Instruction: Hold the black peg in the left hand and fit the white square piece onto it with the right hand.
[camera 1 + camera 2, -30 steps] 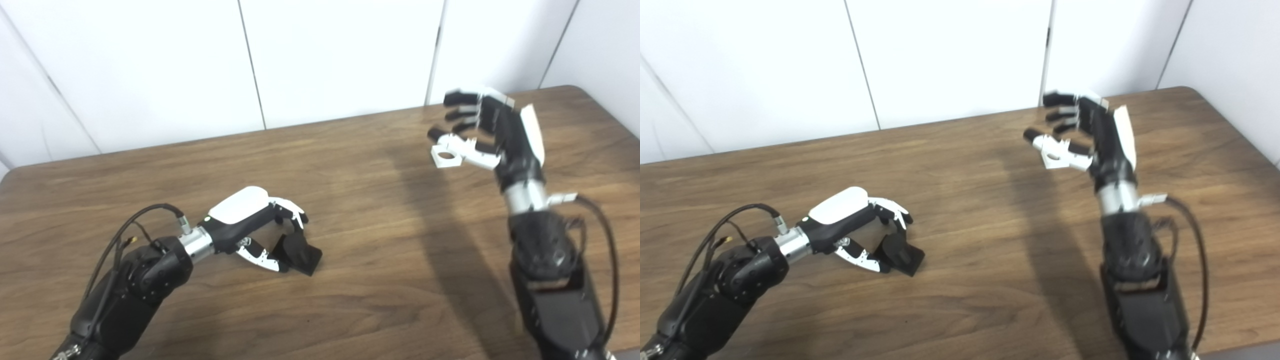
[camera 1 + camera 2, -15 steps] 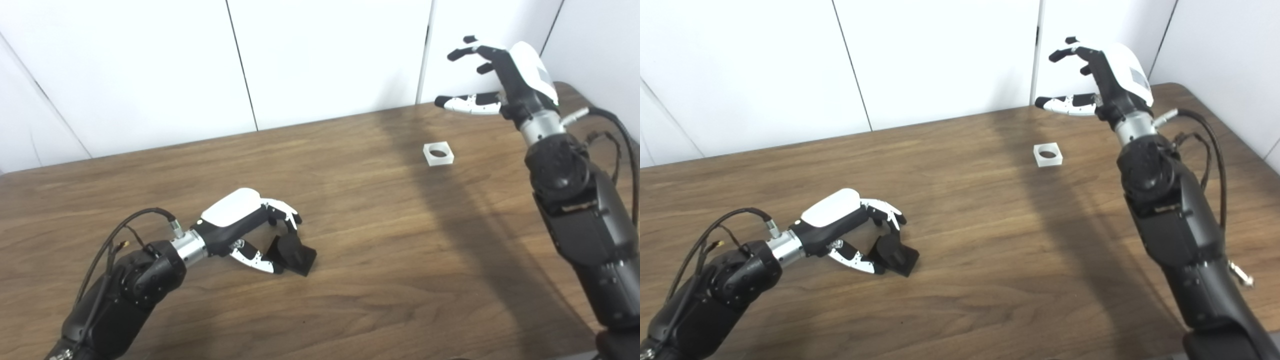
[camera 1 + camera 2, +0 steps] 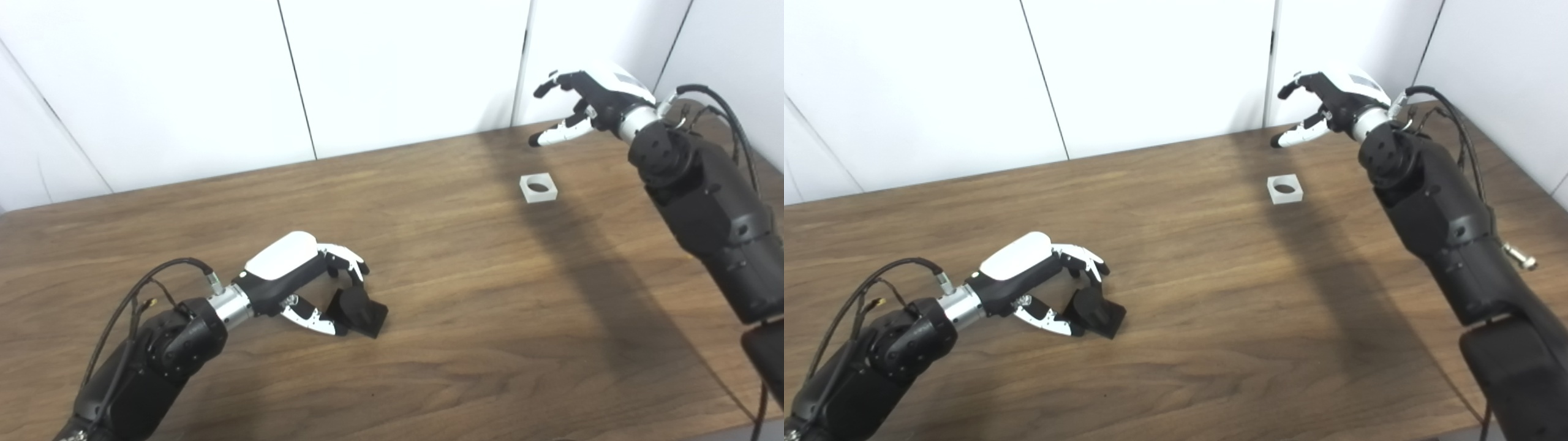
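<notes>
1. Left eye view: the left hand (image 3: pixel 306 275) sits low on the near-left part of the wooden table (image 3: pixel 429 343), fingers curled round the black peg (image 3: pixel 358 310). The peg's base looks like it's resting on the tabletop, tipped a bit, with the thumb under its near side and the other fingers over the top.
2. Same view, far right: the right hand (image 3: pixel 591 104) is up in the air with fingers spread wide, holding nothing. The white square piece (image 3: pixel 539 188) lies flat on the table just nearer than and below that hand, round hole facing up, not touching it. It's well apart from the peg.
3. Right eye view: same layout really. The left hand (image 3: pixel 1038 275) is wrapped on the black peg (image 3: pixel 1096 312) at near left.
4. Right eye view again: the right hand (image 3: pixel 1332 107) hangs spread and empty near the far edge, by the white wall panels (image 3: pixel 1151 67). The white square piece (image 3: pixel 1285 188) sits alone on the table (image 3: pixel 1213 343) just nearer than its thumb tip.
</notes>
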{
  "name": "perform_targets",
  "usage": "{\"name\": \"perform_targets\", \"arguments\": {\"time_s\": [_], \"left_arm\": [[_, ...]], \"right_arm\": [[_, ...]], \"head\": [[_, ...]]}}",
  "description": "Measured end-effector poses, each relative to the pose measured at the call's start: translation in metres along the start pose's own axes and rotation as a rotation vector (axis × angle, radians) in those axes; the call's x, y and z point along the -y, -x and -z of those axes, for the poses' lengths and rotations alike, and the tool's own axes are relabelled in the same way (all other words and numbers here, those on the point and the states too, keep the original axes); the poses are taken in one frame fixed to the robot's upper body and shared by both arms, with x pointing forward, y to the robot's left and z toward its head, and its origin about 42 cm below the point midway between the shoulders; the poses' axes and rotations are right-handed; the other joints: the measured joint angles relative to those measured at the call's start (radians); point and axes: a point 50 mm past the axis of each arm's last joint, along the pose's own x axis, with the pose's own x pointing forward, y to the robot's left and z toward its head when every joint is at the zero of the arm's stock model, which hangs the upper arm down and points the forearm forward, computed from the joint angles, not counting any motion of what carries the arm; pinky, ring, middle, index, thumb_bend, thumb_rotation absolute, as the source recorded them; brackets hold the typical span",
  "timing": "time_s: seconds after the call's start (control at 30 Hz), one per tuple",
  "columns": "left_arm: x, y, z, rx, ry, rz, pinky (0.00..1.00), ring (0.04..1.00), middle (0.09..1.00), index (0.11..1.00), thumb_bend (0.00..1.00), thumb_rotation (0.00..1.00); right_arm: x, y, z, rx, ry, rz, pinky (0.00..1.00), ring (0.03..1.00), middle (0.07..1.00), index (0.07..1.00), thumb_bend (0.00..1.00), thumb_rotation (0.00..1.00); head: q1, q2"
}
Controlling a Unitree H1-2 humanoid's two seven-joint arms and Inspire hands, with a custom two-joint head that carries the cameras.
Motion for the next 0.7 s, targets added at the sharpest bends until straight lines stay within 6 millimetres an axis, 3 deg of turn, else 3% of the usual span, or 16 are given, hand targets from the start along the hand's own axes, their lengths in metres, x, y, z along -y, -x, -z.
{"name": "perform_targets", "arguments": {"time_s": [0.23,0.37,0.53,0.7], "left_arm": [[0.001,-0.001,0.001,0.002,0.003,-0.005,0.6,0.752,0.753,0.49,0.52,0.07],[0.001,0.0,0.001,0.002,0.007,-0.005,0.61,0.755,0.753,0.49,0.52,0.07],[0.001,0.0,0.001,0.002,0.007,-0.005,0.61,0.751,0.752,0.49,0.52,0.07],[0.0,0.001,0.002,0.0,0.006,-0.004,0.6,0.746,0.75,0.49,0.52,0.07]], "right_arm": [[-0.012,-0.013,0.009,-0.026,0.005,-0.143,0.73,0.935,0.942,0.768,0.79,0.32],[-0.019,-0.015,0.013,-0.043,0.019,-0.193,0.74,0.935,0.953,0.789,0.85,0.42],[-0.027,-0.018,0.021,-0.073,0.023,-0.242,0.87,0.986,0.949,0.805,0.95,0.5],[-0.037,-0.018,0.023,-0.081,0.056,-0.293,0.85,0.988,0.97,0.816,0.99,0.49]], "head": [[0.008,0.0],[0.015,0.003],[0.02,0.008],[0.018,0.009]]}}
